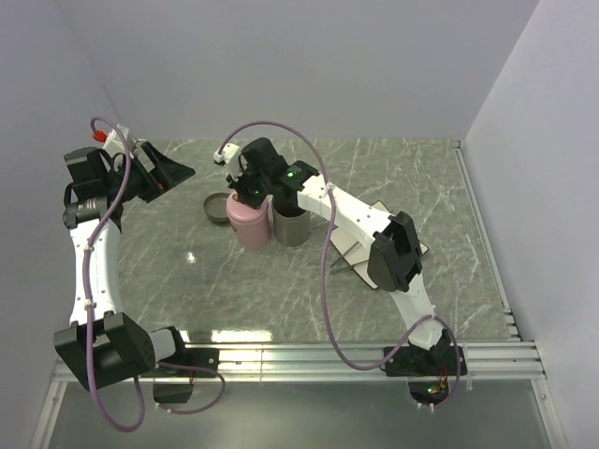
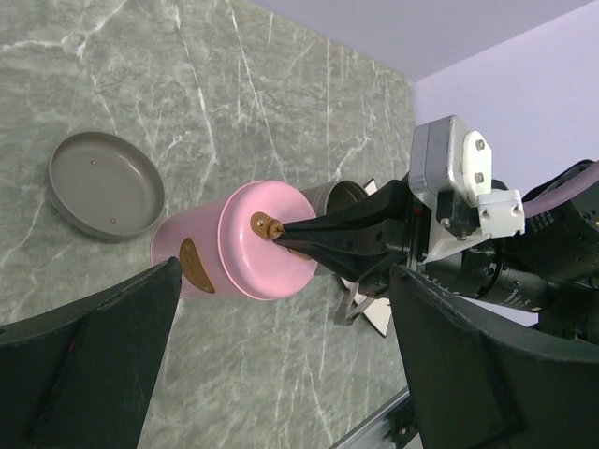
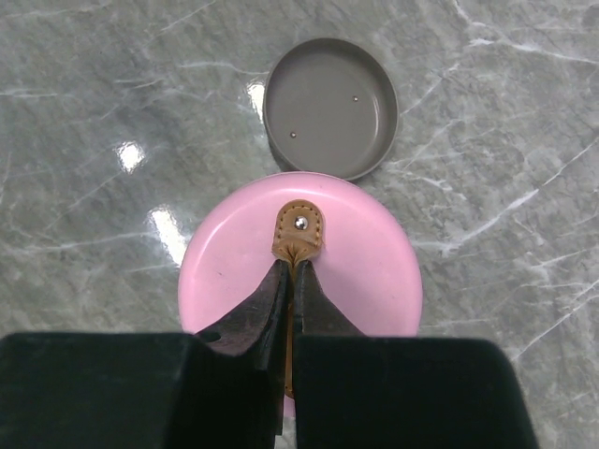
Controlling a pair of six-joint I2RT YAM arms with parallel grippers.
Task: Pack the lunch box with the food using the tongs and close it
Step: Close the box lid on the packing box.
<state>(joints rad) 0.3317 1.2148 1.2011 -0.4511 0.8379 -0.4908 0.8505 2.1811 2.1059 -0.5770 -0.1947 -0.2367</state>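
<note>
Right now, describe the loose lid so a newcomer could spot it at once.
On the marble table, find the pink tub near the middle. Just left of it lies a shallow round grey lid, hollow side up. Unlike the tall pink tub and grey tub, it lies flat.

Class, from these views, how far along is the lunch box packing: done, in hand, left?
Looks done: the pink lid sits on the pink tub. In hand: the right gripper is shut on the lid's brown tab; the left gripper is open. Left: the grey tub stands open, its grey lid lying on the table. No food shows, so packing is unconfirmed.
</note>
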